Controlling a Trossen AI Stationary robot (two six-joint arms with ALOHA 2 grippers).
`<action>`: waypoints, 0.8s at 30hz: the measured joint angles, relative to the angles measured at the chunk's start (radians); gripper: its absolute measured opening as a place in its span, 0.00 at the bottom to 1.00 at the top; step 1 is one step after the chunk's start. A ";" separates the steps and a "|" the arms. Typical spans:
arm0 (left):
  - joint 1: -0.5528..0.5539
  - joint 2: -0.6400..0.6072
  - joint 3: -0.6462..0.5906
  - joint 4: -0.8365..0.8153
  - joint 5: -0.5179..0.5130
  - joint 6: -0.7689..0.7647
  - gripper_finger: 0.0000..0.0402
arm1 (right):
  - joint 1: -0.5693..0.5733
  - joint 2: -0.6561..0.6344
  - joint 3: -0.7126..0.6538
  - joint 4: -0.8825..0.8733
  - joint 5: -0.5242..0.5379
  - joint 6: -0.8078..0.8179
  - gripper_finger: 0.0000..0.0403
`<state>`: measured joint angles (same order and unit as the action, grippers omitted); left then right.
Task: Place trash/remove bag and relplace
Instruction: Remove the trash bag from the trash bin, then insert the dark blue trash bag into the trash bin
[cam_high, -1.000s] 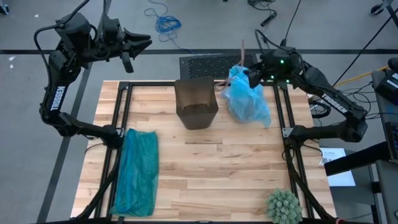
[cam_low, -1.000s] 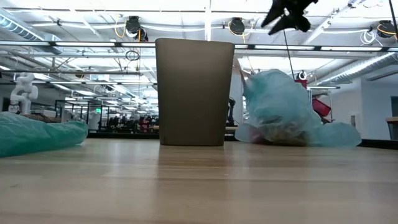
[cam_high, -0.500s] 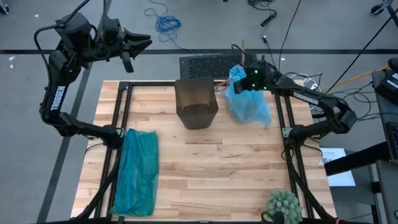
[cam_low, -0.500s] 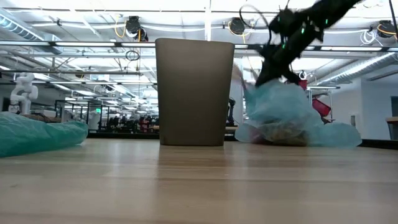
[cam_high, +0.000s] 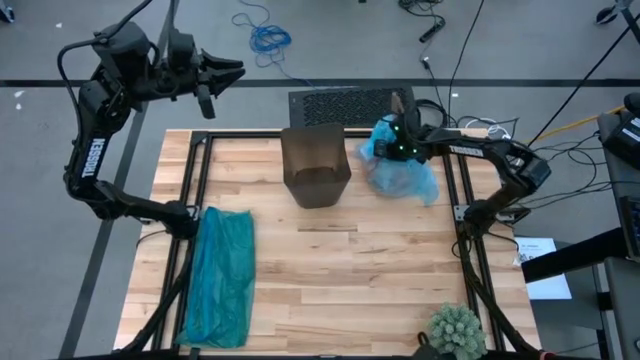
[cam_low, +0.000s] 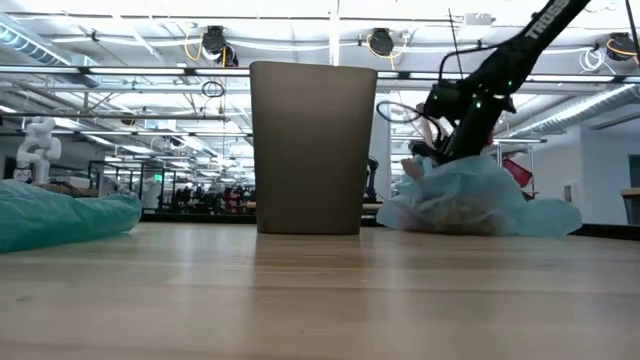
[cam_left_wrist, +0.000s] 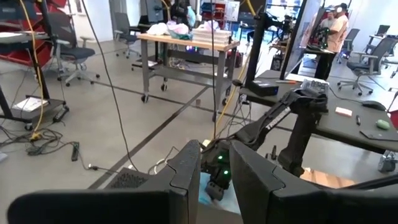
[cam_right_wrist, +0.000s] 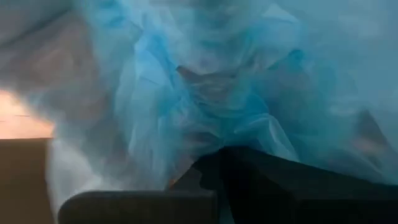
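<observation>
Right gripper (cam_high: 388, 147) down on the top of the pale blue bag (cam_high: 405, 175), fingers closed; right wrist view filled with crumpled blue plastic pressed against the dark fingertips (cam_right_wrist: 211, 174), so apparently pinching a fold of the bag's top. Bag slumped on the far right part of the wooden table (cam_high: 330, 280), just right of the dark bin (cam_high: 316, 165) and close beside it without clear contact. Brownish lumps of trash (cam_low: 455, 215) dimly visible through the thin plastic low in the bag, in the low view; no single piece distinguishable. Bin upright near the far middle of the table, open top, no liner visible on its rim.

Left gripper (cam_high: 222, 72) raised high beyond the far left corner of the table, pointing right toward the other arm, holding nothing. Fingers (cam_left_wrist: 189, 177) standing only slightly apart in the left wrist view, a narrow gap between them, the right arm and a sliver of blue plastic visible through that gap.

Darker teal bag (cam_high: 218, 275) lying flat and stretched along the left side of the table, from about mid-depth to the near edge, well apart from the bin. Spiky green ball (cam_high: 457, 330) at the near right corner, well apart from everything else. Person (cam_left_wrist: 336, 26) standing far off in the room, seen only in the left wrist view.
</observation>
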<state>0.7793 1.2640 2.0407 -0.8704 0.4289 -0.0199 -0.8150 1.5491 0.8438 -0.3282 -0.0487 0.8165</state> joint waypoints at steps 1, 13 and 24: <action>0.000 0.000 0.000 -0.003 0.000 0.000 0.21 | -0.001 0.007 -0.002 -0.004 0.000 0.000 0.00; 0.000 0.000 0.000 -0.013 -0.014 -0.059 0.21 | 0.005 -0.257 0.065 -0.021 -0.002 -0.069 0.00; 0.000 0.026 -0.001 -0.178 -0.020 -0.080 0.21 | 0.021 -0.452 0.287 -0.160 -0.091 -0.302 0.11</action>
<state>0.7792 1.2897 2.0396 -1.0483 0.4089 -0.0998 -0.7940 1.0972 1.1311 -0.4881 -0.1402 0.5145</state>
